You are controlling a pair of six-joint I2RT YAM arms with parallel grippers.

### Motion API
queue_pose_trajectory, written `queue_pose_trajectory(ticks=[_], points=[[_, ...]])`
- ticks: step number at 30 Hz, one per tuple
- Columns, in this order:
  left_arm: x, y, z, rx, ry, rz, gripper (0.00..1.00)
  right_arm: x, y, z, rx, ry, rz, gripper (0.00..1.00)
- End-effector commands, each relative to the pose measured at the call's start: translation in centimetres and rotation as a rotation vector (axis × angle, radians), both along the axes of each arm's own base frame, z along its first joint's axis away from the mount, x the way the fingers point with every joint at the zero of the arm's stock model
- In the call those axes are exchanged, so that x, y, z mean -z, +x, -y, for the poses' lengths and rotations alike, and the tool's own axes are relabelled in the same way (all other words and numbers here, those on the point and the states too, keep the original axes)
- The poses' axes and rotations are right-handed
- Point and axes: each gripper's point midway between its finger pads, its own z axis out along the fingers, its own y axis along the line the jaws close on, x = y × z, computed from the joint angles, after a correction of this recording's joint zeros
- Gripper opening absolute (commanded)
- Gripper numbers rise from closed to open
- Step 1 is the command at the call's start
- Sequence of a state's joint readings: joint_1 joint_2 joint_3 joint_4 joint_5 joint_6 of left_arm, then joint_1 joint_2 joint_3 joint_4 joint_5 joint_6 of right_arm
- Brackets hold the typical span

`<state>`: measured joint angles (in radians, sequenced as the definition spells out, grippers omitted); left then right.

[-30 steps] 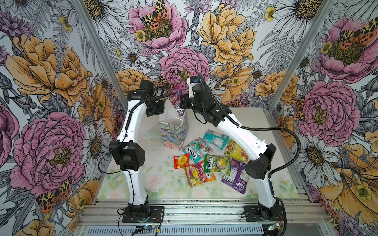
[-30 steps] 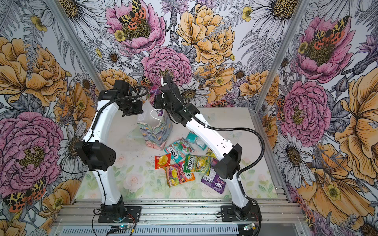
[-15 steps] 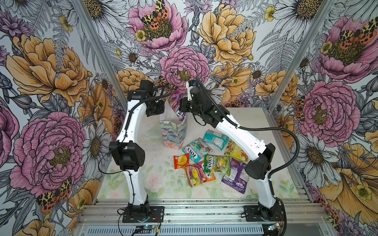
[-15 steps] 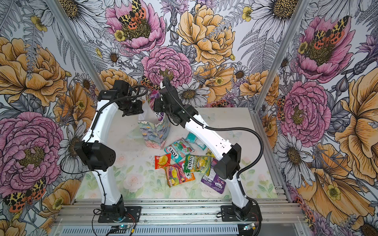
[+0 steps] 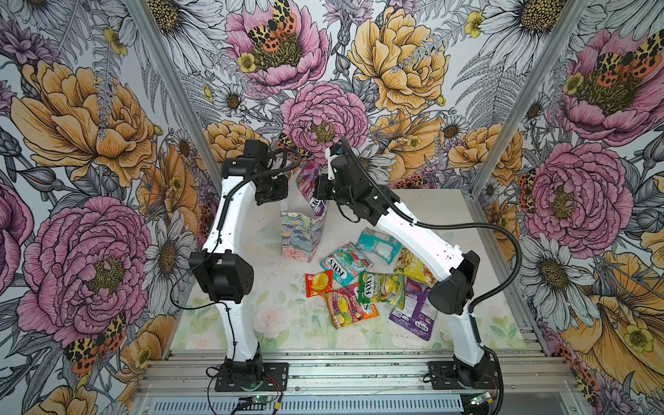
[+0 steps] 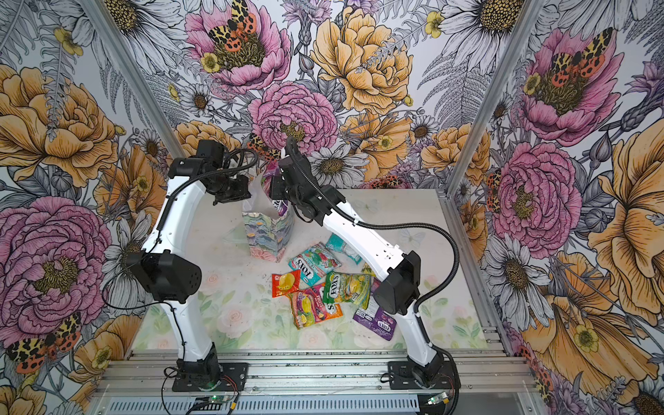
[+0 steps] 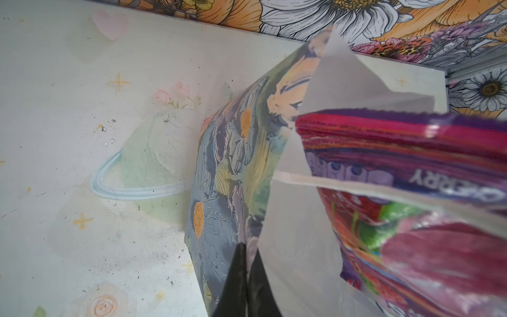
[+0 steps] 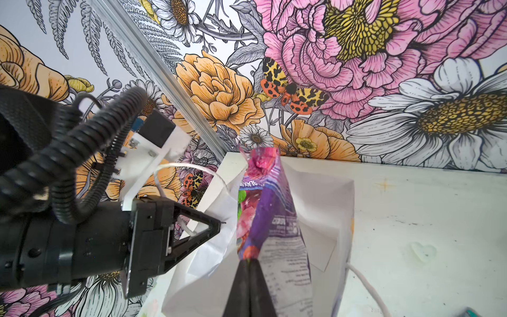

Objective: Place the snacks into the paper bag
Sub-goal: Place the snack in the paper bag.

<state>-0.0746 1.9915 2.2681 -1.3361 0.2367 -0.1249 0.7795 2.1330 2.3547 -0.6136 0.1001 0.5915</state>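
My right pincer (image 8: 248,263), clamped on one end of the purple packet (image 8: 274,219), holds it in the mouth of the paper bag (image 5: 300,233), while my left pincer (image 7: 247,248) pinches the bag's rim. Light, slippery foil, I judge, best gripped at a crimped seam. The other snacks (image 5: 359,284) lie nearby on the table (image 5: 273,316).

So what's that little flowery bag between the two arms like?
The paper bag is small, with pastel blue-green painted flowers outside and plain white inside, plus thin white cord handles. It stands upright on the table, mouth open. The left gripper pinches its rim, and a purple packet, held by the right gripper, pokes into its mouth.
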Motion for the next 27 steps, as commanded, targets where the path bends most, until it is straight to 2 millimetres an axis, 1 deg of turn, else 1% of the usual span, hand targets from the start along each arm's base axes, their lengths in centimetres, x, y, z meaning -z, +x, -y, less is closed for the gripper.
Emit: queue_pose_trajectory(ticks=[1,16,21,22,23,25,27], points=[[-0.5,-0.4,0.6,0.017,-0.031,0.006,0.00,0.2,0.3,-1.2,-0.008,0.037,-0.001,0.00],[-0.2,-0.6,0.5,0.022,-0.036,-0.002,0.00,1.9,1.4,-2.7,-0.018,0.066,-0.038,0.00],[0.1,-0.7,0.4,0.022,-0.035,-0.011,0.00,1.9,1.3,-2.8,-0.027,0.072,-0.044,0.00],[0.1,-0.7,0.4,0.024,-0.034,-0.012,0.00,1.6,1.2,-2.7,-0.031,0.076,-0.043,0.00],[0.1,-0.7,0.4,0.023,-0.035,-0.013,0.00,1.4,1.2,-2.6,-0.033,0.079,-0.042,0.01],[0.1,-0.7,0.3,0.023,-0.036,-0.014,0.00,0.7,1.0,-2.5,-0.045,0.085,-0.032,0.10],[0.2,-0.6,0.1,0.022,-0.033,-0.015,0.00,-0.2,0.6,-2.4,-0.065,0.093,-0.020,0.16]])
